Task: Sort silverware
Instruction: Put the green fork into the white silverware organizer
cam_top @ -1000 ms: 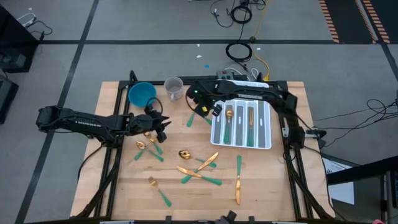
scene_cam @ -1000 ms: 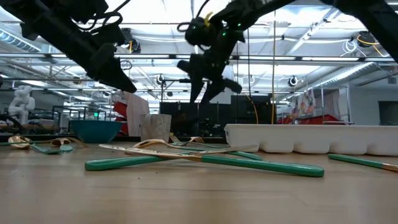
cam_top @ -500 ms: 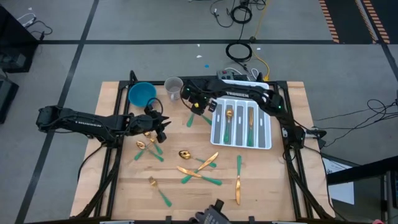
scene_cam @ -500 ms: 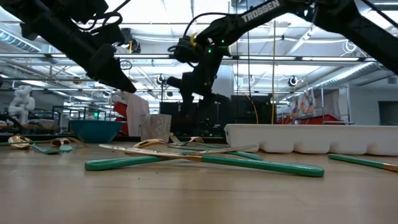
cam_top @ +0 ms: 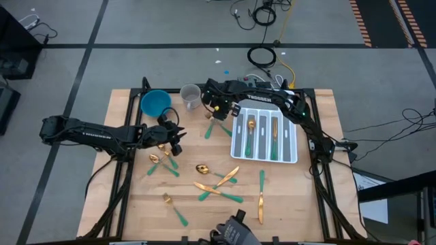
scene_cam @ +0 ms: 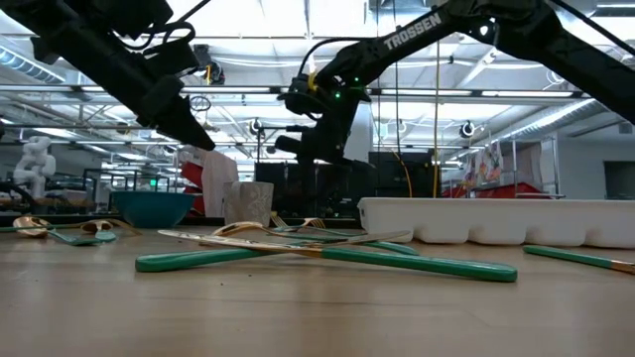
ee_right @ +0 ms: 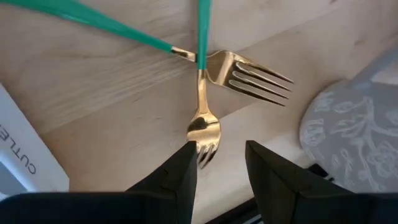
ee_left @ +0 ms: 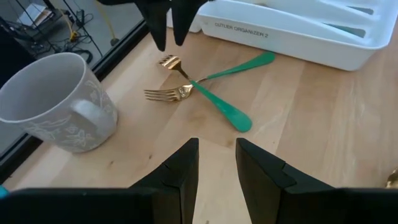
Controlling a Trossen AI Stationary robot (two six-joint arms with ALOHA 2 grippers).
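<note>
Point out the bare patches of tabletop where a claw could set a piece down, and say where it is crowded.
Free: the strip of table between the lone gold knife and the right edge, below the white organizer; also the near left corner, left of the small fork. Crowded: the middle, around the crossed silverware, and near the cup, where the right claw hovers over two crossed forks.

From above I can't tell the prongs of the crossed forks (cam_top: 216, 127), too small beside my right gripper (cam_top: 216, 109). The mug (ee_right: 354, 134) is cut off just beyond its fingers, and the organizer (ee_right: 18, 155) too.
</note>
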